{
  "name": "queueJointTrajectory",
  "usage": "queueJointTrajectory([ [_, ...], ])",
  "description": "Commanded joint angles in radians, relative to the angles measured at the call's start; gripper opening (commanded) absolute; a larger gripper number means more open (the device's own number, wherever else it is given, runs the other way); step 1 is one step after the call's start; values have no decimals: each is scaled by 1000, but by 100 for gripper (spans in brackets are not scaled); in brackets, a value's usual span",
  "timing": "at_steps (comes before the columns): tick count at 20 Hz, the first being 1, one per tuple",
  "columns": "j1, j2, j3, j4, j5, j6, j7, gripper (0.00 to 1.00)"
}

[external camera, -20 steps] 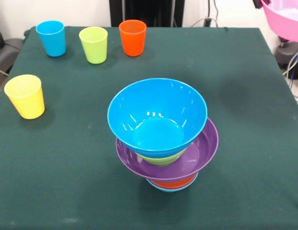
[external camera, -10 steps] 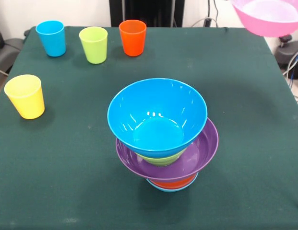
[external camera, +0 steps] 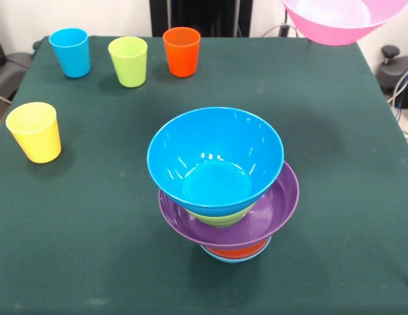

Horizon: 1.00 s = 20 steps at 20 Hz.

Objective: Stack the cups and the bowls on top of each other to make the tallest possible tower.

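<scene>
Tower (external camera: 225, 190) mid-table, pink bowl (external camera: 341, 20) aloft at far edge.

Green table (external camera: 92, 236) — four cups (external camera: 34, 131), bowl tower (external camera: 223, 190).

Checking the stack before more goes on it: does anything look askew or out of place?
The pink bowl hangs in the air at the table's far corner, with nothing visibly holding it. In the tower, the purple bowl and the blue bowl sit off-centre over the smaller bowls beneath. The four cups stand upright.
</scene>
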<state>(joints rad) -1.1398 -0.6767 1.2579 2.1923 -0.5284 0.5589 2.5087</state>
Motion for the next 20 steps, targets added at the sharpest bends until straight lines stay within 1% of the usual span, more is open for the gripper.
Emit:
queueJointTrajectory([
  [1,7,86,71,-134,25,175,-367,0],
  [5,4,87,70,-187,52,231,-417,0],
  [9,9,101,58,-237,64,265,-464,0],
  [15,26,140,33,-326,69,318,-535,0],
  [20,41,182,5,-424,61,382,-629,0],
])
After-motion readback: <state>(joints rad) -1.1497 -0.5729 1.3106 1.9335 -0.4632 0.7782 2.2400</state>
